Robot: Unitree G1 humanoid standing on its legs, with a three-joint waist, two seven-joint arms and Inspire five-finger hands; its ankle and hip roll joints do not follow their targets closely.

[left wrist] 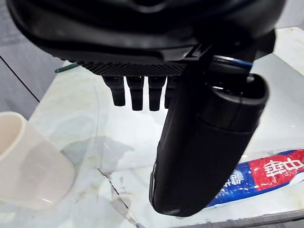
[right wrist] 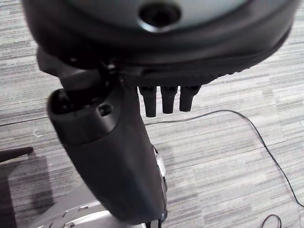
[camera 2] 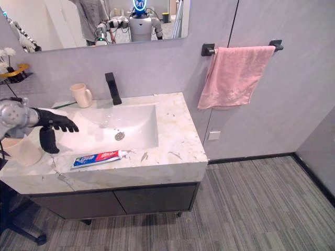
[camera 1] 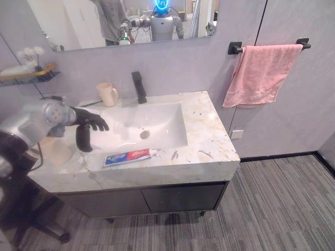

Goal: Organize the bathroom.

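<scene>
A red, white and blue toothpaste tube (camera 1: 128, 156) lies flat on the marble counter (camera 1: 209, 137), along the front rim of the white sink (camera 1: 157, 123). My left hand (camera 1: 90, 119) hovers over the sink's left edge, just behind and to the left of the tube (left wrist: 266, 175). It is open and holds nothing, with fingers stretched toward the basin and the thumb (left wrist: 199, 152) pointing down. A cream cup (camera 1: 55, 151) stands on the counter under my left forearm. My right hand (right wrist: 114, 161) hangs open over the striped floor.
A cream mug (camera 1: 108, 94) and a black faucet (camera 1: 138, 87) stand at the back of the counter. A pink towel (camera 1: 259, 73) hangs on a wall bar to the right. On the left wall is a small shelf (camera 1: 31, 70) with flowers. Grey striped floor (camera 1: 277, 209) lies to the right.
</scene>
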